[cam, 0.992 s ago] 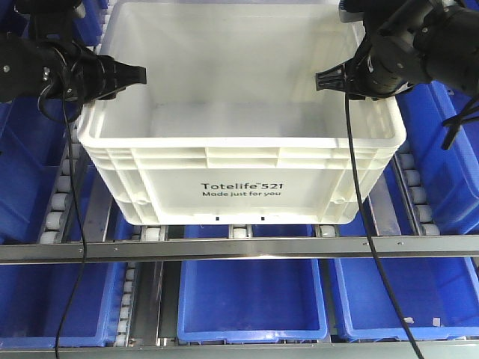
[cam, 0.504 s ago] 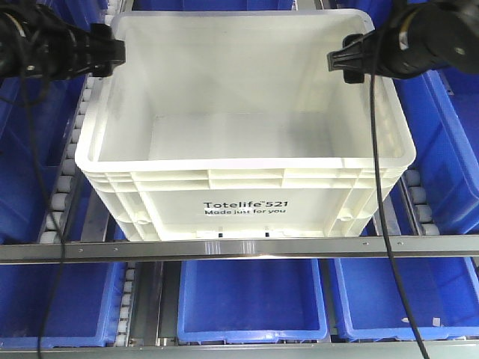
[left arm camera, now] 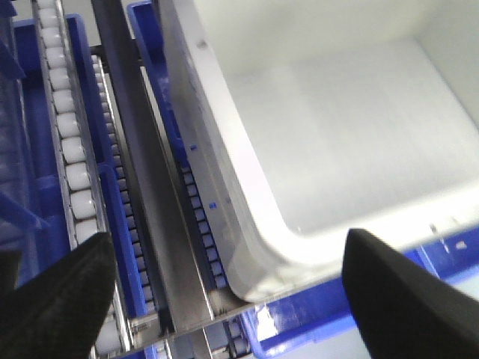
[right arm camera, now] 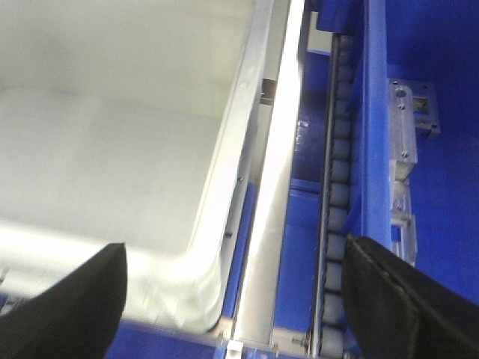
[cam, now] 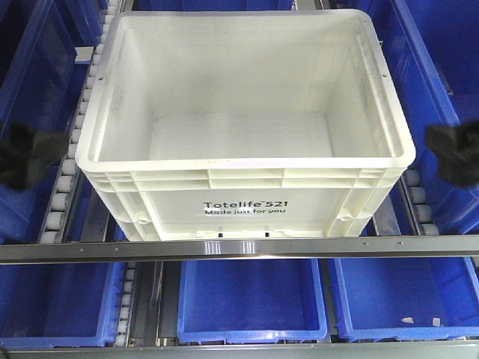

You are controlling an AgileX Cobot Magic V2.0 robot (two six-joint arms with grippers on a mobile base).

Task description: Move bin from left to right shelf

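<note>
Near edge: steel rail [cam: 239,247]; beyond it, bin [cam: 243,127], white moulded plastic, ribbed rim, smooth walls, resting on roller track [cam: 63,191]; left gripper [left arm camera: 224,299] at nine o'clock, right gripper [right arm camera: 232,295] at three, both spread, holding nothing; judged step: bin ungripped; next needs both arms pulling clear.

Front overhead; wrists close (all share bin [cam: 243,134]).
</note>
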